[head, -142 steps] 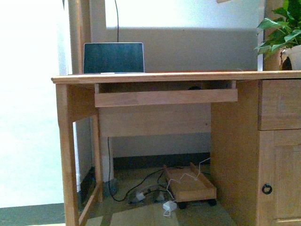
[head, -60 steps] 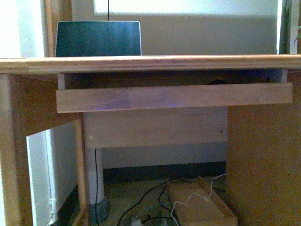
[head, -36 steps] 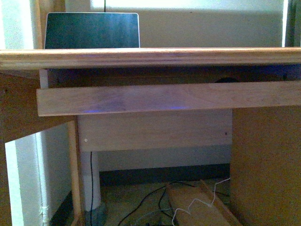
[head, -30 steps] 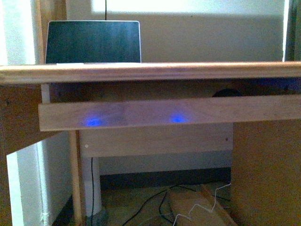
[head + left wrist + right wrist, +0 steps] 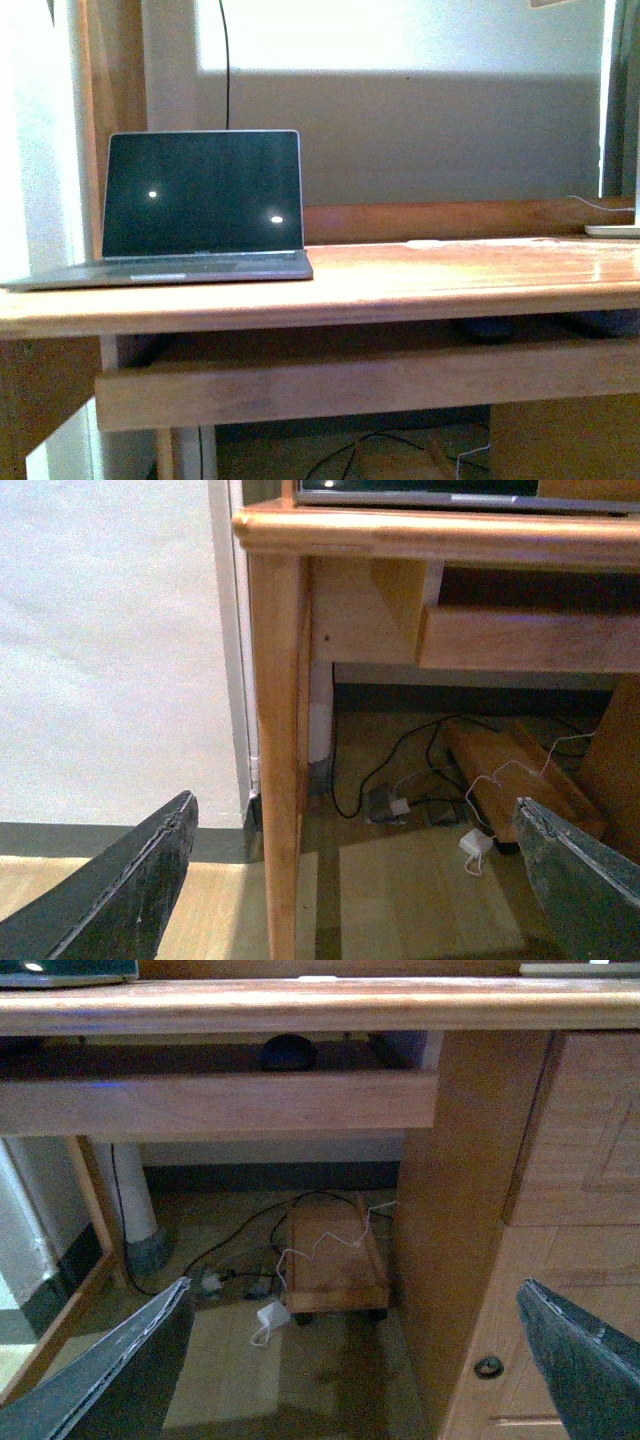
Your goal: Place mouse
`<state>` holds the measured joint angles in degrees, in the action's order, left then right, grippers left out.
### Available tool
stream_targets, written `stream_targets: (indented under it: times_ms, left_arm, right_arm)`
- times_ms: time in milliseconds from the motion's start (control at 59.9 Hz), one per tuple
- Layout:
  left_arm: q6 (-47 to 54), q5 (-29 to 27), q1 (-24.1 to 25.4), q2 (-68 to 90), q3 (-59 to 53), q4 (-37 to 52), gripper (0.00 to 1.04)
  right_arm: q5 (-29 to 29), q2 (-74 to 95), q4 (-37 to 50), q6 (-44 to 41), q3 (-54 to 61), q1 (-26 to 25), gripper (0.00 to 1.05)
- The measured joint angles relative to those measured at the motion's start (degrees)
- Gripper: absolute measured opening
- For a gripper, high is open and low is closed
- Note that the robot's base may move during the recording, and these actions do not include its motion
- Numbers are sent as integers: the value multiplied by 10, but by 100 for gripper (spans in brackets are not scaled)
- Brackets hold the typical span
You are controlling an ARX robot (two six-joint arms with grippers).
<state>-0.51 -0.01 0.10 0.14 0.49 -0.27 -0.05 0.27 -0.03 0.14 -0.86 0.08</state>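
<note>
Handling notes, pre-grasp

Left gripper [image 5: 352, 810] and right gripper [image 5: 355, 1290] spread wide, empty. Small dark-grey domed matte mouse [image 5: 288, 1052] sits on pale wooden pull-out shelf [image 5: 200, 1105], near its right end. Likely light, rigid, slick-topped; pinch across flanks.

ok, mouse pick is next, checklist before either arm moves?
1. mouse located, on the tray under the desktop: ok.
2. right fingers apart, nothing held: ok.
3. left fingers apart, nothing held: ok.
4. Room above the mouse for fingers: cannot tell.
5. Bare wood beside the laptop as a candidate placing spot: ok.
</note>
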Motion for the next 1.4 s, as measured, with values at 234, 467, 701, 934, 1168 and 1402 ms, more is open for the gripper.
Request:
stream_targets:
  times_ms: [234,467,701,934,1168,1402]
  left_arm:
    - [-3,81,16,31,23,-56,97]
    - [168,185,54,360,57,136,97]
    - [535,243,82,765,132,544,97]
    - [815,299,60,1053,255,737,97]
    - [883,304,37,1170,374,774,97]
    - [904,340,14,1227,436,780,97]
  right_arm:
    - [0,0,0,0,0,0,97]
    - [0,0,0,0,0,0,97]
    - [0,0,0,0,0,0,97]
    - [0,0,0,0,0,0,97]
    - [0,0,0,0,0,0,97]
    - [0,0,0,0,0,0,97]
